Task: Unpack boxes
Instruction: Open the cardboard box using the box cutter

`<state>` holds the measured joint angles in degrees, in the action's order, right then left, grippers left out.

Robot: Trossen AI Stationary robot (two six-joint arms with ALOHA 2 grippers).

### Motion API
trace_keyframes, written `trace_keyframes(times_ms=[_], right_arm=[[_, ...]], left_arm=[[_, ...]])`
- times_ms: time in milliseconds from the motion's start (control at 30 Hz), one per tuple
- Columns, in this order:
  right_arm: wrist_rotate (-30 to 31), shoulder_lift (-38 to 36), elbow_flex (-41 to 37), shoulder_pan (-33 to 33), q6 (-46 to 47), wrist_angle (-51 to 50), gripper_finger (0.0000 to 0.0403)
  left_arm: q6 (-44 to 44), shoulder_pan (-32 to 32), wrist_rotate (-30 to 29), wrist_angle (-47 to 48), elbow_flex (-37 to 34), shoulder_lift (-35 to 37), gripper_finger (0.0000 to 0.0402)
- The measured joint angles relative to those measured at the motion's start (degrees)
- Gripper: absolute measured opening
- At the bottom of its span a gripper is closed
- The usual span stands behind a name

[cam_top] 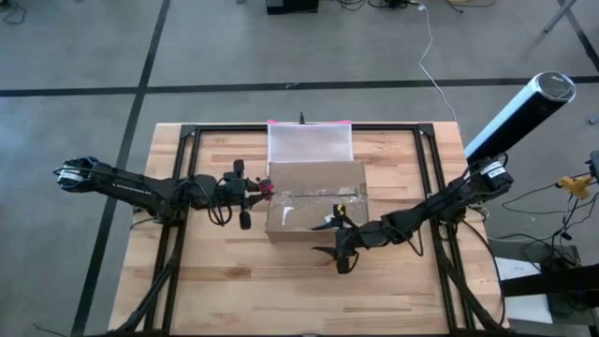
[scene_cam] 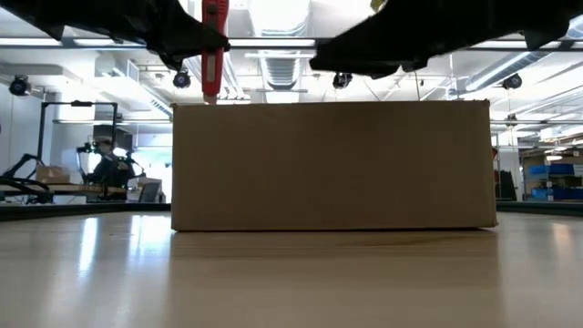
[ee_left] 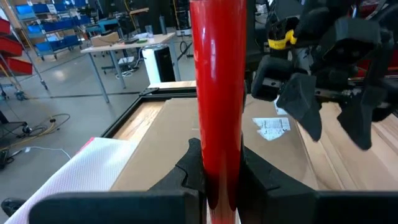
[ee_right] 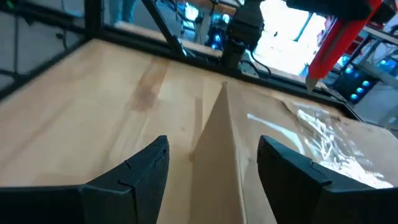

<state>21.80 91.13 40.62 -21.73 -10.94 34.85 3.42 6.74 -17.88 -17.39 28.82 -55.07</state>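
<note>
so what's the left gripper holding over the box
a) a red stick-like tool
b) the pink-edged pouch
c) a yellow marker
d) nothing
a, since the left wrist view shows the left gripper clamped on a red stick-like tool above the cardboard box, with the right gripper open at the box's near edge.

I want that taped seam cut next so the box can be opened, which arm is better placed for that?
Probably the left. The left gripper is shut on a red tool held above the cardboard box's left end. The right gripper is open and empty, straddling the box's front top edge.
</note>
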Motion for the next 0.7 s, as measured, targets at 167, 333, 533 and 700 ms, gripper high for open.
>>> trace_keyframes(times_ms=[167,333,533,700], right_arm=[[2.52,0.81,0.21,0.01,-0.27,-1.16,0.0216],[4.70,0.81,0.24,0.01,-0.24,-2.50,0.0217],[5.41,0.81,0.26,0.56,1.55,-5.98,0.0218],[6.81,0.75,0.38,0.63,4.25,-9.95,0.0217]], left_arm=[[0.40,0.00,0.01,-0.15,0.00,0.00,0.0035],[0.54,0.00,0.01,-0.16,0.00,-0.02,0.0035],[0.57,0.00,0.01,-0.17,0.00,-0.02,0.0035],[1.36,0.00,0.03,-0.53,0.00,-0.02,0.0035]])
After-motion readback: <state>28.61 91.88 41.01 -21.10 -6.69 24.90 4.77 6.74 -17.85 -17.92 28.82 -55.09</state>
